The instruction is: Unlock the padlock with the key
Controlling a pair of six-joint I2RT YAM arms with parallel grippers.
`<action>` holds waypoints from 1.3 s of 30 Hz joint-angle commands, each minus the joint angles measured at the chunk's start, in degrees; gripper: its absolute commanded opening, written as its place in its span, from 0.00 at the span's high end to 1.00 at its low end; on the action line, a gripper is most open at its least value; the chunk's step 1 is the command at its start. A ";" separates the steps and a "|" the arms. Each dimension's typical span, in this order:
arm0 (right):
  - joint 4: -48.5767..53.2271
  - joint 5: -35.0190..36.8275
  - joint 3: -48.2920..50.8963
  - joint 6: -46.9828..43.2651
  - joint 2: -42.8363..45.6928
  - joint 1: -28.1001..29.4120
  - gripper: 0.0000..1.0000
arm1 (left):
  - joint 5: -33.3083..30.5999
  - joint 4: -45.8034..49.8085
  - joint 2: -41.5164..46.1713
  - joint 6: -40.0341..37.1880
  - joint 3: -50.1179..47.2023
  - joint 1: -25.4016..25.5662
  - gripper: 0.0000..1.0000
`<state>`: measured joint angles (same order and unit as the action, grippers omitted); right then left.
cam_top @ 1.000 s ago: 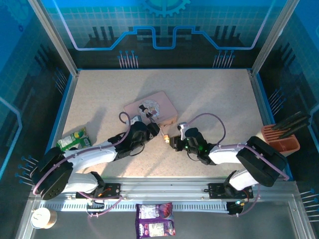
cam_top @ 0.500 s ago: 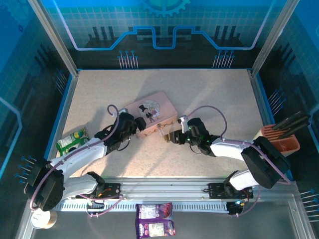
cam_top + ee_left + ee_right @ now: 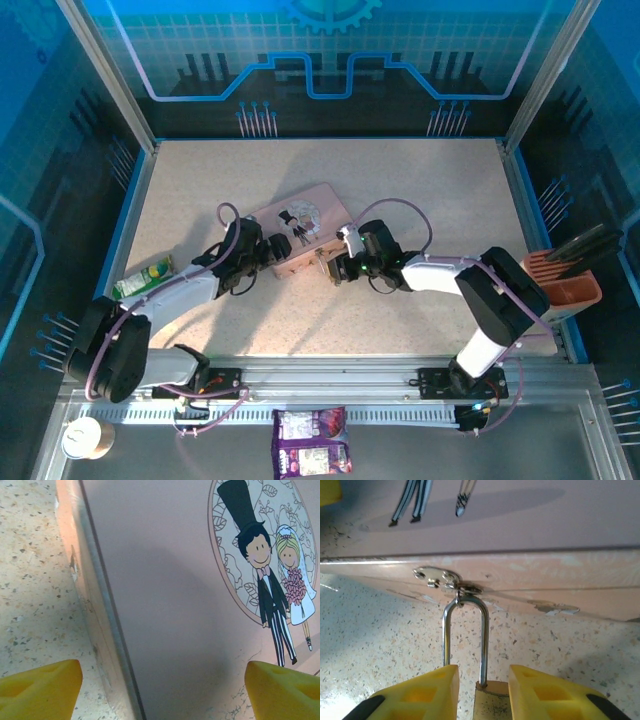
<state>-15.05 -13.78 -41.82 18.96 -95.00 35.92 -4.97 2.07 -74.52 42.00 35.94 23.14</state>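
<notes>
We note right pincer [image 3: 483, 680] closing on tiny brass padlock [image 3: 490, 702] hooked to pink rectangular tin [image 3: 520, 530], left pincer [image 3: 160, 690] gaping wide astride it: a tug could drag the tin.

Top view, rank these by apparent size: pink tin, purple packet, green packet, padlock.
1-2. pink tin and purple packet: they look about alike, and the tin is partly covered, so I won't rank them.
3. green packet.
4. padlock, by far the smallest.

one padlock [image 3: 490, 704], one tin [image 3: 175, 605], two grippers [image 3: 165, 690] [image 3: 482, 687]
</notes>
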 commanded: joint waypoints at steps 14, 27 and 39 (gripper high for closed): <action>0.75 -3.96 -4.25 -0.15 -5.89 -0.15 0.75 | 3.60 -4.53 -4.48 -0.35 0.10 -0.55 0.15; -0.08 -2.92 -4.99 0.80 -7.55 0.26 0.83 | 3.68 -4.45 -5.10 0.50 -0.26 -0.59 0.15; -3.40 1.48 -3.61 7.49 -6.43 2.15 1.00 | 2.76 -3.74 -5.46 3.51 -0.79 -0.37 0.15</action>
<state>-15.75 -14.87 -45.65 22.90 -101.38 36.86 -2.50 -3.25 -78.94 43.90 35.94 22.98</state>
